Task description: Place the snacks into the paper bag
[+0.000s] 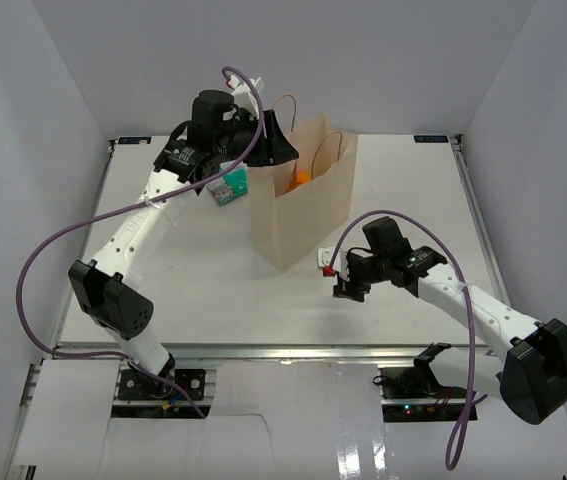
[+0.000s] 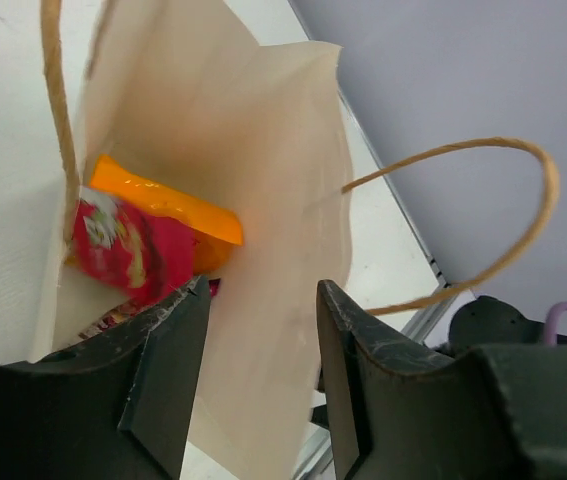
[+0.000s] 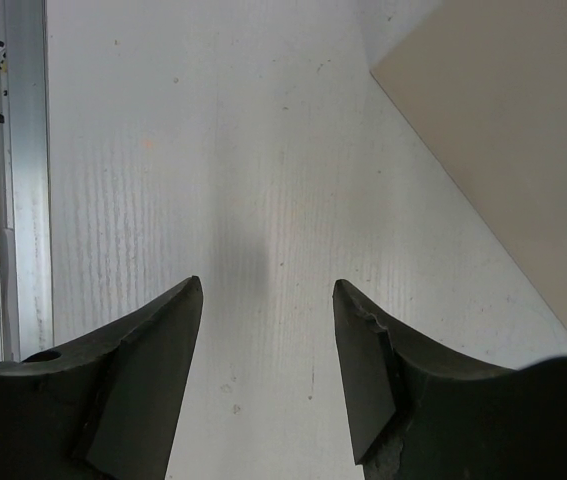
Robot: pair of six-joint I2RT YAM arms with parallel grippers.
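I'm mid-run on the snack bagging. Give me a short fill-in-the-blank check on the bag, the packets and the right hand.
1. The paper bag stands ____ on the table.
2. The orange-yellow pouch and the pink-red packet lie ____ the bag.
3. In the top view, the teal-green packet lies on the table to the bag's ____.
4. The right hand is ____, with only bare table between its fingers.

Missing words: upright; inside; left; open.
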